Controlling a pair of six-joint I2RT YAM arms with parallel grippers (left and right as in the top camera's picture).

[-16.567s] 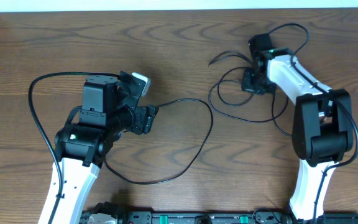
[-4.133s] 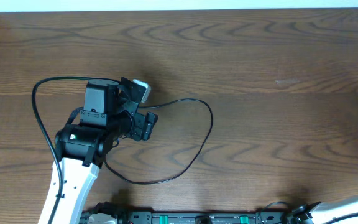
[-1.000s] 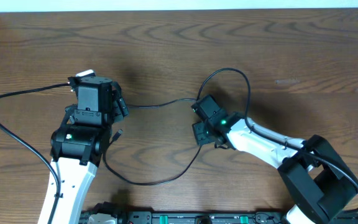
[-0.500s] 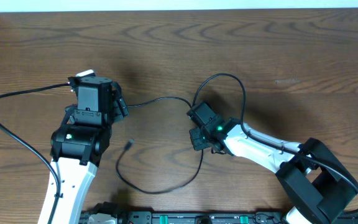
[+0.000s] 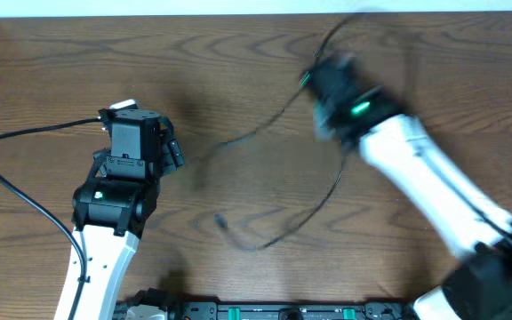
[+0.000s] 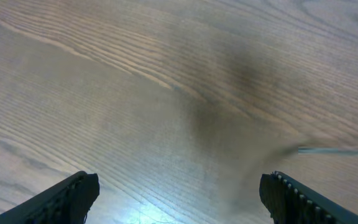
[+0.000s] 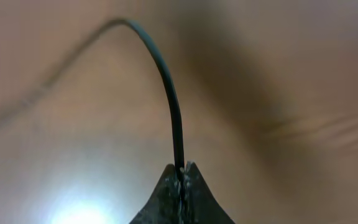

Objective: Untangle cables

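Right pincer (image 7: 180,177), mine: pinching cable (image 7: 173,109); blurred overhead, cable's far end fading toward 9 o'clock. Left pincer (image 6: 179,190), mine: spread above tabletop (image 6: 104,74).

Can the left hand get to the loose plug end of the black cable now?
Probably yes: the left hand is open and empty, with only bare table between it and the plug end. But the right hand pinches the cable and is motion-blurred, so that end may shift.
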